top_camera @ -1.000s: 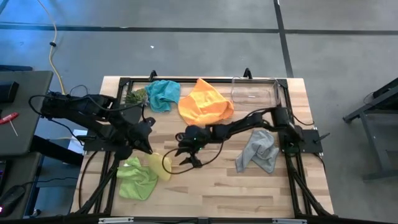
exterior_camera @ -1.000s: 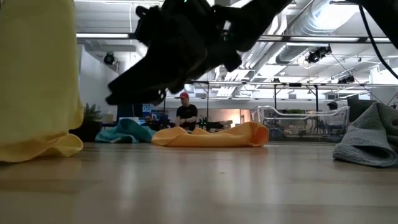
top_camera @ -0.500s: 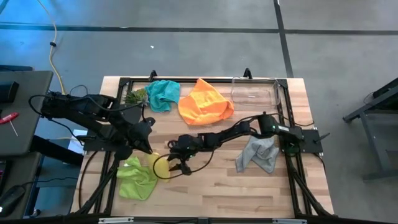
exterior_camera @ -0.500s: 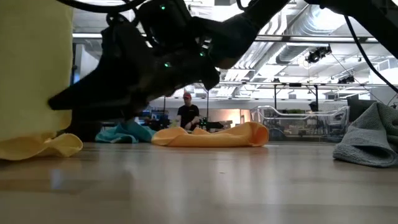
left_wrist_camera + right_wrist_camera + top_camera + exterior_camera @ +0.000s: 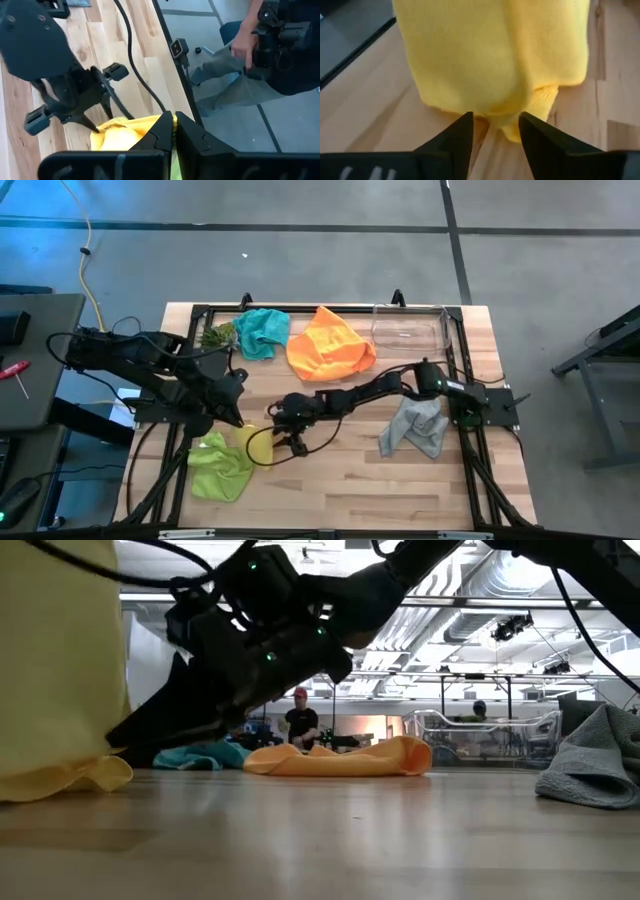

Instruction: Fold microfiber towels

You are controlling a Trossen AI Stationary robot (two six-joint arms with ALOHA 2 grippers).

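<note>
Cloth fills the near scene: the yellow towel (image 5: 257,445) is held up off the wooden table (image 5: 400,490) by the left gripper (image 5: 173,131), whose fingers are pressed together on the towel's upper edge, so that the cloth hangs down with its lower hem trailing on the wood. Right at that hanging hem the right gripper (image 5: 494,129) is placed, low over the table, its fingers (image 5: 459,134) spread a little with the yellow hem just in front of them; no grip on the cloth can be made out. Just beside the yellow towel, toward the table's front left corner, the lime green towel (image 5: 220,466) is seen crumpled. Toward the right side, the grey towel (image 5: 416,426) is bunched next to the right arm's base. Farther back, near the middle, the orange towel (image 5: 329,346) is spread loosely, and the teal towel (image 5: 262,332) is heaped to its left, touching a small green spiky plant-like object (image 5: 218,335). At the back right, a clear plastic bin (image 5: 408,328) is set. Beyond the table, a person (image 5: 300,726) in a red cap is visible in the room in the low view, and another person's hand (image 5: 242,44) is seen past the table edge in the left wrist view.
</note>
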